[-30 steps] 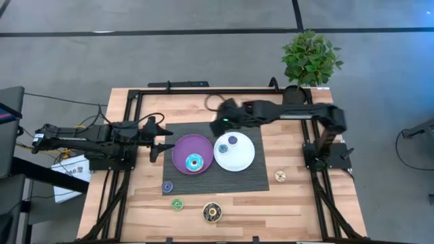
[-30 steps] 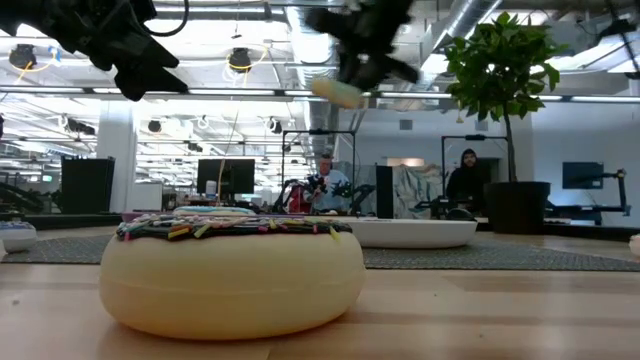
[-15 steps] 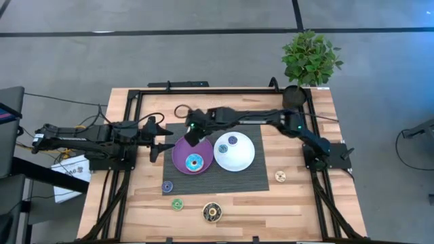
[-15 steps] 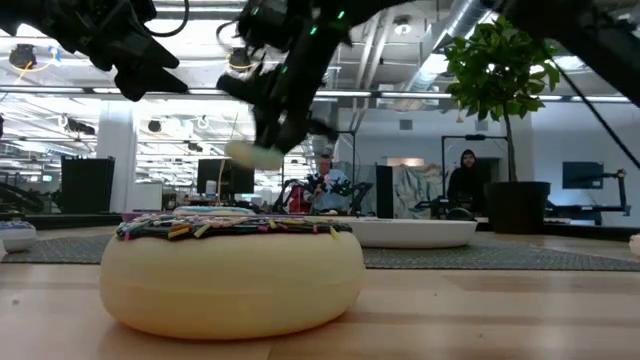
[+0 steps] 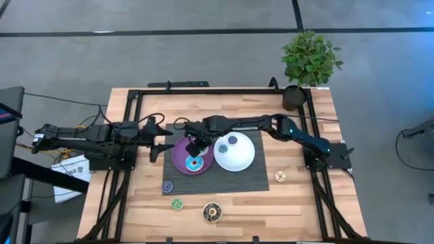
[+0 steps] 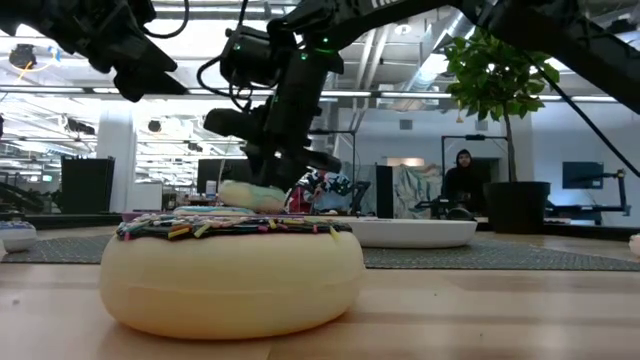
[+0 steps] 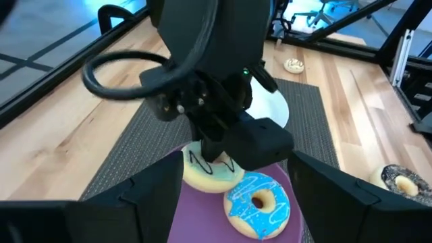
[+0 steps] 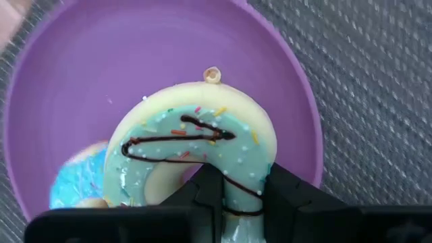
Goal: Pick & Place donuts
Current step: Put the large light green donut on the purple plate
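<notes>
My right gripper (image 5: pixel 196 144) reaches over the purple plate (image 5: pixel 180 157) and is shut on a cream donut with mint icing and a brown drizzle (image 8: pixel 196 135). That donut hangs low over the plate, beside a blue-iced donut (image 5: pixel 194 163) lying in it. A purple donut (image 5: pixel 232 140) lies on the white plate (image 5: pixel 239 161). On the mat lies a purple-blue donut (image 5: pixel 167 186), on the wood a green one (image 5: pixel 177 203), a dark brown one (image 5: pixel 212 213) and a cream one (image 5: pixel 280 177). My left gripper (image 5: pixel 163 140) waits open at the purple plate's left. My right gripper pinches one side of the donut's ring (image 8: pixel 241 197) between its two fingers, one finger (image 8: pixel 209 185) on the hole's side and the other at the outer rim. The fingers come steeply from above. The donut is tilted, icing toward the wrist camera. Whether it touches the plate I cannot tell.
Both plates stand on a dark ribbed mat (image 5: pixel 254 177) in the middle of the wooden table. A potted plant (image 5: pixel 310 59) stands at the far right corner. Black frame rails (image 5: pixel 129 102) run around the table's edges.
My right gripper has swung from above the white plate's far side toward the table's left and down over the purple plate, tipping more steeply downward. It stays shut on the mint-iced donut, which has come down close to the plate.
</notes>
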`<state>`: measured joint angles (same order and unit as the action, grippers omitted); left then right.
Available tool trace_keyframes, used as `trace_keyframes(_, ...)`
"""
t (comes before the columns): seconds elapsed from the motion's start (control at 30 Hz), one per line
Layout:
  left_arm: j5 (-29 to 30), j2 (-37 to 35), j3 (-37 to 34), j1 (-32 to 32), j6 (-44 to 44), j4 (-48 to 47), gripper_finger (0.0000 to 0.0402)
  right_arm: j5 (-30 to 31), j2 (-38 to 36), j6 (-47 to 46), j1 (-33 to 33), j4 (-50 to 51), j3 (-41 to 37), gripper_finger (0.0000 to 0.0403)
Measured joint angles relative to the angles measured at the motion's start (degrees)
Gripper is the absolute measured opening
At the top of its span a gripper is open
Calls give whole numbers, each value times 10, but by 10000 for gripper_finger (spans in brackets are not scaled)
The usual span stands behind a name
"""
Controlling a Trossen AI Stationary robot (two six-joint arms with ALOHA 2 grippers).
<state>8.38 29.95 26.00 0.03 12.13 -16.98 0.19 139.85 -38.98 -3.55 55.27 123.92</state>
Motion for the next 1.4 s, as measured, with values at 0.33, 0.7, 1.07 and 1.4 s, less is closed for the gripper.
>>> trace_keyframes(0.33,0,0,0,0,-2,-1,258,17,0,0,0,18,0,61)
trace_keyframes(0.7,0,0,0,0,11,-1,258,28,0,0,0,37,0,61)
trace_keyframes(1.07,0,0,0,0,11,-1,258,42,0,0,0,44,0,97)
trace_keyframes(1.4,0,0,0,0,11,-1,258,43,0,0,-1,43,0,164)
